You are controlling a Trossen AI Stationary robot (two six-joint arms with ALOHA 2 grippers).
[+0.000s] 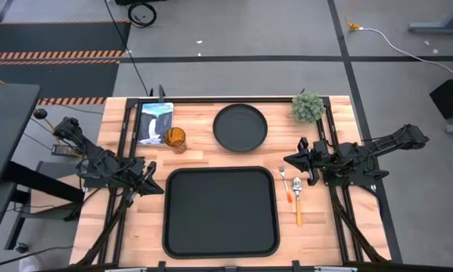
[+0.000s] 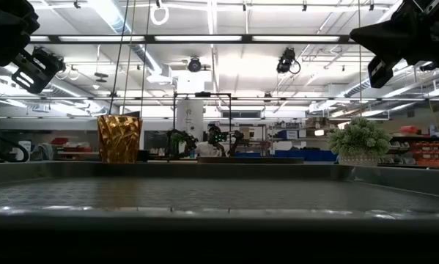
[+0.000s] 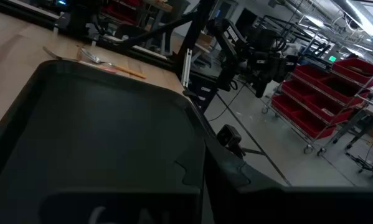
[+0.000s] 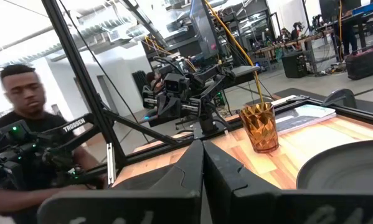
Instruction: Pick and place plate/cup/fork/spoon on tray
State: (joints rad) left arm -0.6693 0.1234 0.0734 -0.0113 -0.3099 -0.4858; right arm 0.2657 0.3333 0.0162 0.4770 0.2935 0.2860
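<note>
The black rectangular tray (image 1: pixel 220 211) lies flat at the table's near middle and fills the left wrist view (image 3: pixel 93 124). The round black plate (image 1: pixel 240 127) lies beyond it, and the amber cup (image 1: pixel 175 138) stands upright to the plate's left; both show in the right wrist view, the cup (image 4: pixel 259 127) and the plate (image 4: pixel 342 165). The fork (image 1: pixel 285 183) and the spoon (image 1: pixel 297 198) lie side by side on the wood, right of the tray. My left gripper (image 1: pixel 156 187) hovers shut and empty at the tray's left rim. My right gripper (image 1: pixel 289 159) hovers shut and empty just beyond the fork.
A small potted plant (image 1: pixel 308 106) stands at the far right corner. A picture booklet (image 1: pixel 154 122) lies at the far left beside the cup. A person (image 4: pixel 24 106) shows beyond the table's left side. Bare wood lies between the tray and the plate.
</note>
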